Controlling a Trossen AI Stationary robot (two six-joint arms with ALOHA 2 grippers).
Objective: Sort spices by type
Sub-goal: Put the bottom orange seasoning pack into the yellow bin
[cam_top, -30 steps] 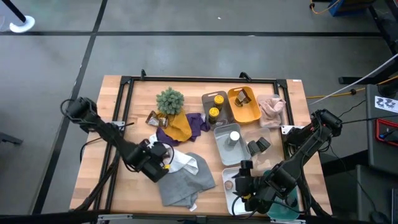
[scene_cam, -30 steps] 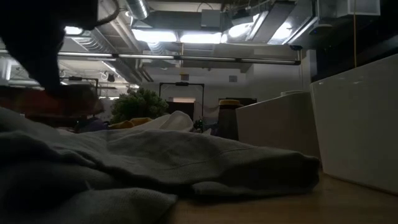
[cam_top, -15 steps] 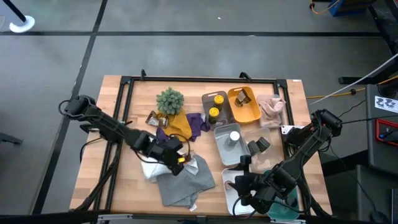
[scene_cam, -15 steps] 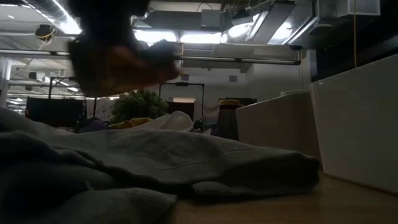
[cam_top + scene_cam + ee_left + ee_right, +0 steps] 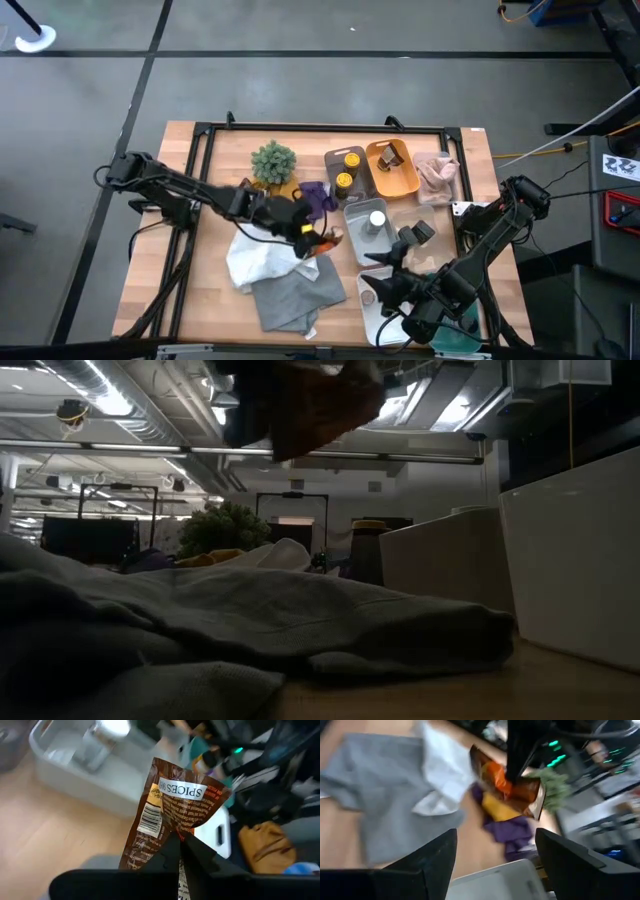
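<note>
My left gripper [image 5: 306, 236] is over the middle of the table, shut on a brown foil packet [image 5: 170, 810] labelled SPICES, beside the light grey tray [image 5: 356, 240] with a white-capped jar [image 5: 376, 221]. The right wrist view shows the same packet [image 5: 516, 787] in the air above the cloths. My right gripper [image 5: 383, 275] is open over the white tray [image 5: 372, 318] at the near right, touching nothing. Two yellow-topped tins [image 5: 347, 170] sit in a grey tray. Another brown packet [image 5: 391, 158] lies in the mustard tray. Dark bottles [image 5: 416, 235] are in the clear tray at the right. My left gripper pinches the brown foil packet between its two fingers at one narrow end [image 5: 176, 844]. The rest of the packet sticks out ahead of the fingers, label side toward the wrist camera. In the low view the packet [image 5: 312, 405] is lifted well clear of the cloths.
Grey cloth [image 5: 296, 288] and white cloth [image 5: 254, 263] lie near the middle; mustard cloth [image 5: 290, 203] and purple cloth [image 5: 318, 197] lie by the bushy plant [image 5: 273, 160]. A pink cloth [image 5: 437, 176] is at the far right, and a further packet [image 5: 245, 190] lies left of the plant.
My left gripper has risen from the cloths at the near left and moved toward the table's right and far side, carrying the brown packet clear of them. The white cloth now lies uncovered and spread out. My right gripper has shifted a little toward the far edge.
</note>
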